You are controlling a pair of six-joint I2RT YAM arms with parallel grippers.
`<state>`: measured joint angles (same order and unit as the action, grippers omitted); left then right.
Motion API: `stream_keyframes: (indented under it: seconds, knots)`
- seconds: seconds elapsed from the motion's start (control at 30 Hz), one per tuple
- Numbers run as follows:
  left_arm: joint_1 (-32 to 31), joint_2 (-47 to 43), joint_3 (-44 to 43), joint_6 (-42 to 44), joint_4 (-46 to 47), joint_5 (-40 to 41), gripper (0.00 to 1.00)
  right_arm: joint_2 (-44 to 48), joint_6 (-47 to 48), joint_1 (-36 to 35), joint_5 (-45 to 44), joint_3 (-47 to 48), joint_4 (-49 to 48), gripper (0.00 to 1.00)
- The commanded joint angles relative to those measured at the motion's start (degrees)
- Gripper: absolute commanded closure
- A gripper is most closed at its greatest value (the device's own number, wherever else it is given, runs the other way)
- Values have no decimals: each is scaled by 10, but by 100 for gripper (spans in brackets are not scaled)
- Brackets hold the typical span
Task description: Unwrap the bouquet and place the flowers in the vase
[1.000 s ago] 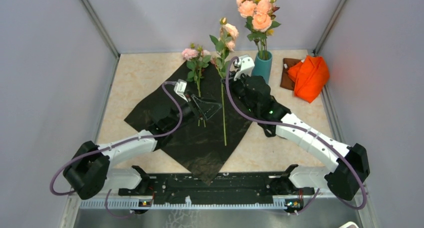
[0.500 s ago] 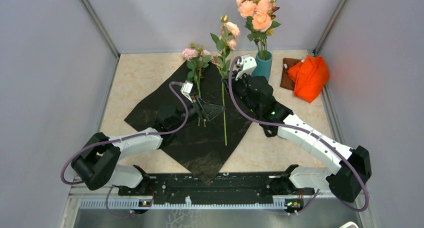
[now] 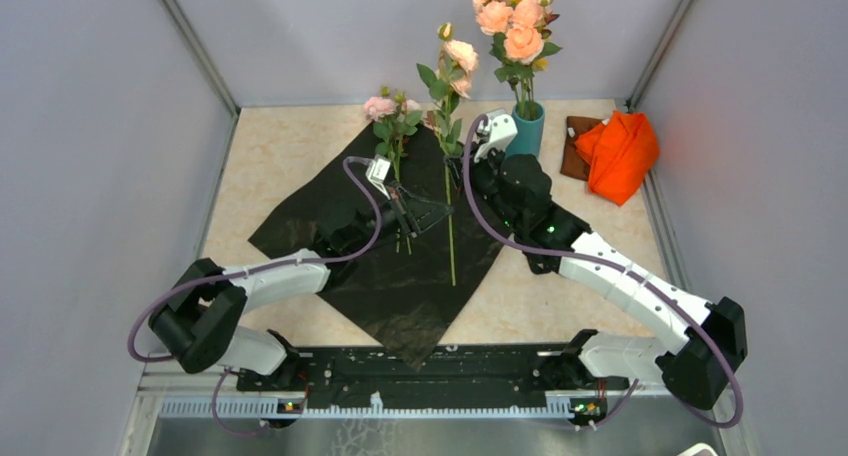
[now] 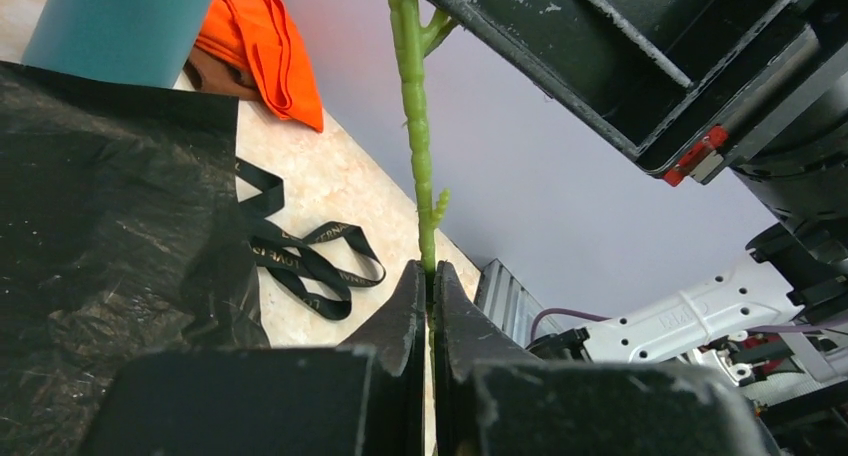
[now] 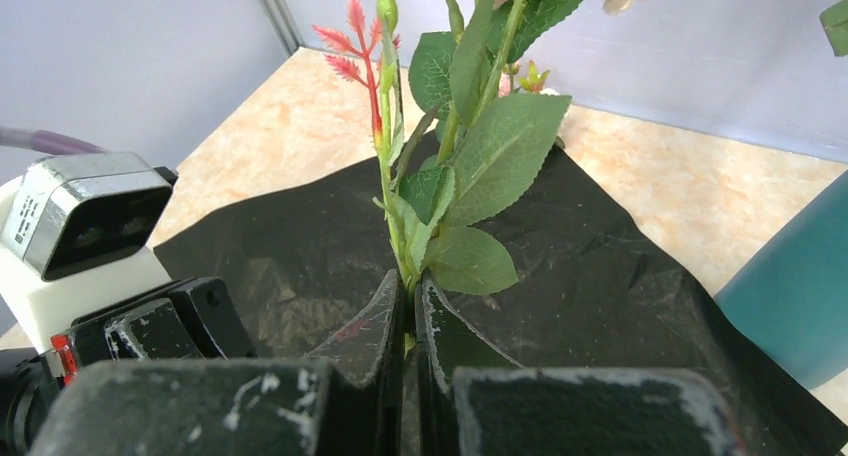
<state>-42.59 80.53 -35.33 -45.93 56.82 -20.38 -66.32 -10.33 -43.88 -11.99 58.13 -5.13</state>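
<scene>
**Left jaws close on the tall stem**

A second ago the left gripper (image 4: 430,281) stood spread above the black sheet. It has since reached toward 3 o'clock and closed, and its two matte black fingers now pinch the tall rose stem (image 3: 450,241) low down. The right gripper (image 5: 409,286) has drifted a little toward 3 o'clock, carrying the peach bloom slightly higher. It is clamped on the same stem further up, just under a cluster of broad, toothed green leaves and a red feathery sprig.

The stem is thin, pale green and knobbly at its joints. Whether its foot touches the sheet cannot be told.

The wrapping sheet (image 3: 400,286) lies unfolded as a crinkled, glossy black diamond in the middle of the beige marbled table (image 3: 270,151). The flowers (image 3: 381,107), a short sprig of small pink roses with green leaves, lie at the sheet's 12 o'clock corner, their thin stems running under the left gripper.

The vase (image 3: 524,134), a smooth, tapered teal vessel, stands at 1 o'clock, just beside the sheet's edge. Peach roses and yellow blossoms (image 3: 512,21) stand upright in it.

A black ribbon (image 4: 296,263) with faint lettering lies looped on bare table beside the sheet. A crumpled orange cloth (image 3: 618,154) sits at 2 o'clock near the right wall.
</scene>
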Motion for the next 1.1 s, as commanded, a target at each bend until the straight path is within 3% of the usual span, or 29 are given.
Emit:
stream_keyframes:
  seconds: [0.0, 0.1, 0.17, 0.27, 0.4, 0.47, 0.6, 0.7, 0.97, 1.0, 1.07]
  knots:
    - [-6, 2, -13, 37, 30, -34, 100, 18, 0, -3, 0, 1, -18, 100]
    - [-7, -1, -13, 72, 7, -24, 100, 15, -2, -3, 2, 10, 1, 97]
    - [-7, -7, -19, 103, -18, -12, 100, 16, -5, -3, 5, 17, 14, 82]
    - [-8, -13, -37, 164, -71, 6, 100, 20, -9, -3, 2, 21, 34, 69]
    - [-12, -28, -55, 238, -134, 38, 100, 24, -8, -3, -6, 23, 49, 65]
    - [-13, -38, -56, 260, -145, 48, 100, 24, -6, -3, -6, 24, 50, 69]
    - [-14, -55, -54, 280, -162, 67, 100, 23, -7, -3, -1, 26, 50, 89]
    - [-14, -61, -48, 290, -166, 66, 100, 23, -7, -3, 1, 26, 50, 99]
    - [-14, -69, -34, 293, -165, 64, 100, 20, -3, -3, 2, 24, 51, 100]
    - [-14, -72, -32, 292, -166, 68, 96, 21, -3, -3, -1, 23, 50, 100]
    - [-14, -77, -26, 290, -168, 82, 67, 24, 0, -3, -6, 23, 50, 100]
